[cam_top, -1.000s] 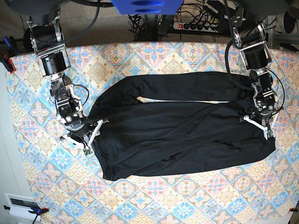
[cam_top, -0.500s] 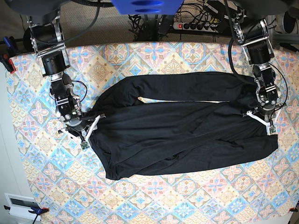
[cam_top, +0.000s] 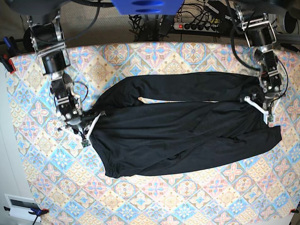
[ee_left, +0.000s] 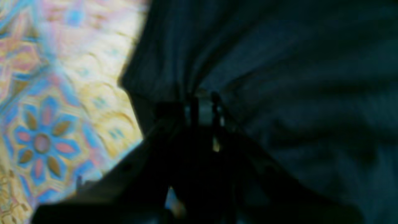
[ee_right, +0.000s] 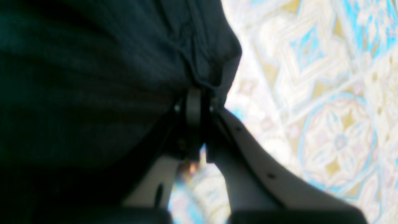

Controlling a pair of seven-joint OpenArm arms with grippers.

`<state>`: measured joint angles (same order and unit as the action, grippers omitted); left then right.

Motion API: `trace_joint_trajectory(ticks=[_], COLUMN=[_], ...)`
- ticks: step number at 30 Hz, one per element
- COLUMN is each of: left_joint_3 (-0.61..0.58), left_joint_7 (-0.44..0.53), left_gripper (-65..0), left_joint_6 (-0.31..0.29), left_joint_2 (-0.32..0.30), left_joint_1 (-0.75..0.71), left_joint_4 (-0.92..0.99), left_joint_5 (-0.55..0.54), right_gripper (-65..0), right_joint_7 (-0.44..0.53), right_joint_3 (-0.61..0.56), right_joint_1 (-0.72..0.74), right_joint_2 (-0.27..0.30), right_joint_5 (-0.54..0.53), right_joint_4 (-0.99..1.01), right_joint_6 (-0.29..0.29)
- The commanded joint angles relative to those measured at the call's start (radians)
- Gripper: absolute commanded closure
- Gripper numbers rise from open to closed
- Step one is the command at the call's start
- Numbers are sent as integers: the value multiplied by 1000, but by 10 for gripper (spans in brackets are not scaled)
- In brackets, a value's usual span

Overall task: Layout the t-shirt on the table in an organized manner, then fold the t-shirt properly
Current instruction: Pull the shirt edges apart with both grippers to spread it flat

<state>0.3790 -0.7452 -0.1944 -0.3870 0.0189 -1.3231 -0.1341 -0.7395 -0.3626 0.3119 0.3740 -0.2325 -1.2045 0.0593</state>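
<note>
Evidently each gripper, left (cam_top: 258,107) and right (cam_top: 92,125), is clenched on an opposite edge of the shirt (cam_top: 187,136), which lies across the table (cam_top: 154,201), likely to tension out wrinkles.

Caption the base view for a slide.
Both hands pinch the black t-shirt, spread lengthwise across the patterned table.

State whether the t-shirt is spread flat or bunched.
Bunched: the t-shirt lies in long folds across the table, no sleeves laid out.
</note>
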Motion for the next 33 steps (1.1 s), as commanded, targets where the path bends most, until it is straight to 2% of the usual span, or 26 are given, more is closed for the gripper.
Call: trace_joint_trajectory(ticks=[1,3,6,9,13,17,20,23,27,30,33], left_joint_3=[7,8,8,8,8,8,13,15,10,10,8], left_joint_7=[3,-1,-1,-1,-1,-1,-1,-3,-3,-3,-3], left_gripper=[0,0,0,0,0,0,0,0,0,0,0], left_joint_6=[-1,-10,-10,-10,-10,-24,-78,-122,-156,-164,-164], left_joint_2=[-30,-31,-40,-71,-79,-112,-114,-114,-114,-111,-109], left_joint_1=[-14,-61,-130,-199,-257,-288,-310,-311,-323,-320,-320], left_joint_4=[-39,-75,-126,-160,-189,-186,-187,-187,-187,-189,-189], left_joint_5=[-2,0,3,-5,-5,-5,-5,-5,-5,-6,-8], right_gripper=[0,0,0,-5,-47,-113,-176,-217,-220,-220,-229], right_joint_7=[-45,-93,-102,-104,-99,-98,-85,-55,-16,48,120], right_joint_3=[3,7,14,75,144,175,155,63,-45,-71,-75], right_joint_1=[-33,-78,-119,-147,-147,-136,-47,48,154,212,258], right_joint_2=[10,10,13,12,9,9,7,4,-59,-115,-131], right_joint_5=[-5,-5,-5,-3,-3,-3,-3,-3,-3,-3,-3], right_joint_4=[-30,-79,-153,-232,-318,-341,-329,-271,-153,-47,67], right_joint_6=[4,4,4,4,3,3,3,3,3,3,3])
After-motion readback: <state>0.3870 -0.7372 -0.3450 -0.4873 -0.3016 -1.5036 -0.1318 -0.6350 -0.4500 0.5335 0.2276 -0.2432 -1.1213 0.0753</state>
